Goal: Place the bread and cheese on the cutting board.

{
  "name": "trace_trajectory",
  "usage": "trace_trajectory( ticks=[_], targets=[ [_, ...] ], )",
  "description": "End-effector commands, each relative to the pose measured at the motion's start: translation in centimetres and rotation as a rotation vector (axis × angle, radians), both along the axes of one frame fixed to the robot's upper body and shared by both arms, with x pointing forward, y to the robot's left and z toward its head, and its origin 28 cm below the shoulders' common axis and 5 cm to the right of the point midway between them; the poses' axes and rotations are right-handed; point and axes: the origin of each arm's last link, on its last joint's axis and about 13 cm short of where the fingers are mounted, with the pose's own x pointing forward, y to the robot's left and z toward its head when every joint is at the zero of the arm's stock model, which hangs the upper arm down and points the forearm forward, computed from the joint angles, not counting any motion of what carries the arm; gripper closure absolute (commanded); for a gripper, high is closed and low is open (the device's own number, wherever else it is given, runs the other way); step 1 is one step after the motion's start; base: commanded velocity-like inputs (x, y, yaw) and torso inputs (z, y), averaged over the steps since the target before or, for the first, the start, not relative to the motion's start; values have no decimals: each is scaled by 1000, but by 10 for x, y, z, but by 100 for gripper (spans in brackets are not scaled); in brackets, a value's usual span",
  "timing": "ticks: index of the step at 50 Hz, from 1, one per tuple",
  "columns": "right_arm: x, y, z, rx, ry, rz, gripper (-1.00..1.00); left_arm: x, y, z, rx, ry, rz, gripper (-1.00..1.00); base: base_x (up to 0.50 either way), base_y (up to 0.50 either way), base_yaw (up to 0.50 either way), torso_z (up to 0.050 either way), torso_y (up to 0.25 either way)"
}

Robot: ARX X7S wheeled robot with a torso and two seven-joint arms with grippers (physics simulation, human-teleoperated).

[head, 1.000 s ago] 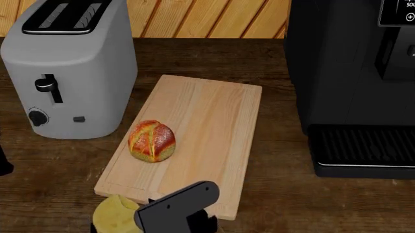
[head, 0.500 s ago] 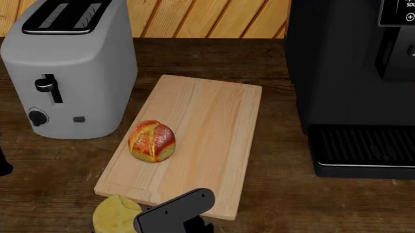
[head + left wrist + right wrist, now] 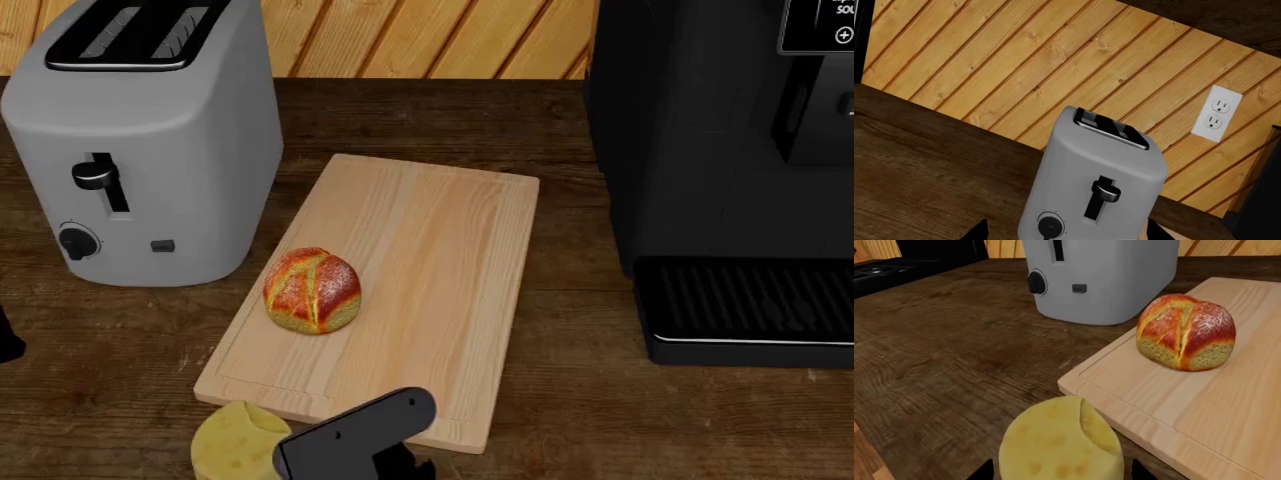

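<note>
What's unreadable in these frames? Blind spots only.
- Right pincer: head view, fingertips cut off by the frame's lower edge and hidden under the arm; the right wrist view shows only dark tips beside the cheese, so contact is unclear.
- Left pincer: left wrist view, only dark tips at the edge; state unknown.
- Cheese underside: cut off in both views.
- Toaster dial markings: too small.

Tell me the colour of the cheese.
Pale yellow with small darker holes; the cheese shows best in the right wrist view.
</note>
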Motion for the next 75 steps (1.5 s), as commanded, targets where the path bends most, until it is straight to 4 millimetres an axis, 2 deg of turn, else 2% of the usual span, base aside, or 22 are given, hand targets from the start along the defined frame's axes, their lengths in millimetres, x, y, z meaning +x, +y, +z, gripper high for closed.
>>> trace_trajectory(
  ticks=[1,2,3,16,29,41,49,68,75],
  targets=[
    [3,1,-7,-8,28,4,-100,0,0,1,-1,0,1,-100,0,3,0,0,0],
    [3,1,-7,-9,28,5,-100,-1,0,1,-2,-1,2,-100,0,0,0,0,0],
    [3,2,-7,-9,29,2,100,-1,0,1,-2,-2,1,-100,0,0,0,0,0],
    [2,3,-8,-18,24,19,100,0,1,1,-4,-2,2,-100,1,0,1,0,0],
    [-14,5,5,-23,-48,49,100,-1,0,1,-2,-2,3,-100,0,0,0,0,0],
    [-18,0,39,4,-152,20,100,-1,2,1,-5,-5,9,-100,0,0,0,0,0],
    [-11,-6,58,0,-193,-12,100,-2,2,2,-7,-7,8,-100,0,0,0,0,0],
    [24,-36,62,13,-172,-180,100,-1,3,1,-6,-6,7,-100,0,0,0,0,0],
    [29,-48,65,24,-171,-232,100,-1,3,0,-5,-6,9,-100,0,0,0,0,0]
  ],
)
